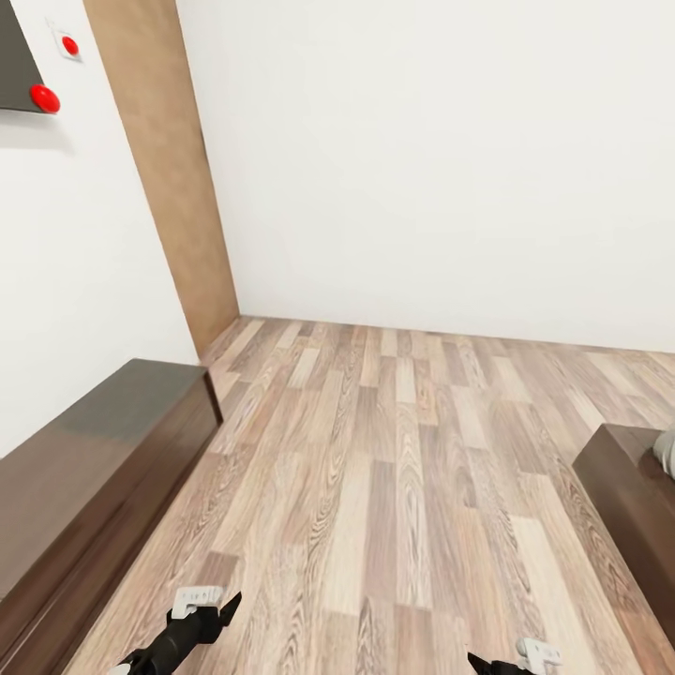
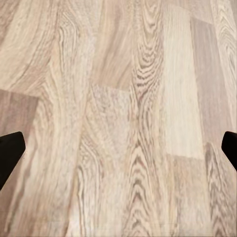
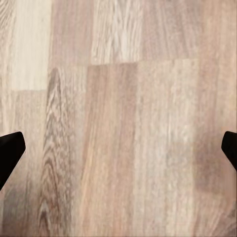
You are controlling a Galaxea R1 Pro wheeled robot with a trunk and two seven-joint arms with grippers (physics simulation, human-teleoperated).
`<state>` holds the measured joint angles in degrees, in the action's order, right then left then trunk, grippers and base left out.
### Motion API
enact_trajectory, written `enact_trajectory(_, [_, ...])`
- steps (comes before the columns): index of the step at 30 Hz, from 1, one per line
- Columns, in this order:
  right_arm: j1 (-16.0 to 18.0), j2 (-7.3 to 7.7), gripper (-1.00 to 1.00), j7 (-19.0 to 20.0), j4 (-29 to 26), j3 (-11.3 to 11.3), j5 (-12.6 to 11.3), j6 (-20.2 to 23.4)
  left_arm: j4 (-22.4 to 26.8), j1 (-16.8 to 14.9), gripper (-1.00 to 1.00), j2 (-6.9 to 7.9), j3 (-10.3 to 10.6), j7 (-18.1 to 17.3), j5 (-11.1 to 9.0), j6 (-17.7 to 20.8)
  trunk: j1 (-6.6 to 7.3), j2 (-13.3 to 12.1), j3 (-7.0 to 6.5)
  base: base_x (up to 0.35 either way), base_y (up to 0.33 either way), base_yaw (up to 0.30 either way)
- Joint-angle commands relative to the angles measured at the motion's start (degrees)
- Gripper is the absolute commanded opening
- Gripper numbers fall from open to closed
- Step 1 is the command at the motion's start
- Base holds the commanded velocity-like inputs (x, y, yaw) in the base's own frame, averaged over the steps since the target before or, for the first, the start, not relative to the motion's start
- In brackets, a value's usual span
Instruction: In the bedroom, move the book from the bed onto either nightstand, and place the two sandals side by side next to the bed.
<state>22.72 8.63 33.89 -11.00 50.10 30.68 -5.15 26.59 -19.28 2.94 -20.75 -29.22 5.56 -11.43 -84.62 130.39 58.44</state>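
The left claw (image 2: pixel 118 148) is spread wide: in the left wrist view its two dark fingertips (image 2: pixel 10 150) sit at opposite edges with nothing between them, over bare wood-plank floor (image 2: pixel 123 98). In the head view the left claw (image 1: pixel 202 614) shows low at the left, black with a pale tag on top, hanging over the planks.

The right claw (image 3: pixel 118 148) is spread just as wide, its dark fingertips (image 3: pixel 10 150) at either edge of the right wrist view, empty, with the same planks (image 3: pixel 128 123) beneath. In the head view only a small part of the right claw (image 1: pixel 525 656) peeps in at the bottom edge.

Outward from the arms, the floor (image 1: pixel 394 469) runs to a white wall (image 1: pixel 441 159) ahead. At the left stands a long low dark-brown cabinet (image 1: pixel 84 478) against the left wall, beside a tan vertical panel (image 1: pixel 169 169) in the corner. High on the left wall hang a dark panel (image 1: pixel 14 66) with a red knob (image 1: pixel 44 97) and a small white plate with a red button (image 1: pixel 68 44).

At the right edge, the corner of the bed (image 1: pixel 628 497) shows its dark brown frame, with a sliver of the pale mattress (image 1: pixel 666 450) on top. The book and sandals cannot be seen from here.
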Motion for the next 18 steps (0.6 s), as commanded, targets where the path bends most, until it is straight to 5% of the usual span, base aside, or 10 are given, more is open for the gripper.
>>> enact_trajectory(1, [0.0,0.0,1.0,0.2,0.0,0.4,0.6,-0.3,0.0,-0.1,1.0,-0.04,-0.4,-0.3,0.6,-0.3,-0.02,0.0,0.05,0.335,0.0,0.0])
enact_trajectory(18, [0.0,-0.01,1.0,0.1,0.1,0.4,0.6,-0.3,0.0,-0.1,1.0,-0.04,-0.4,-0.3,0.6,-0.3,-0.02,0.0,0.05,0.335,0.0,-0.031])
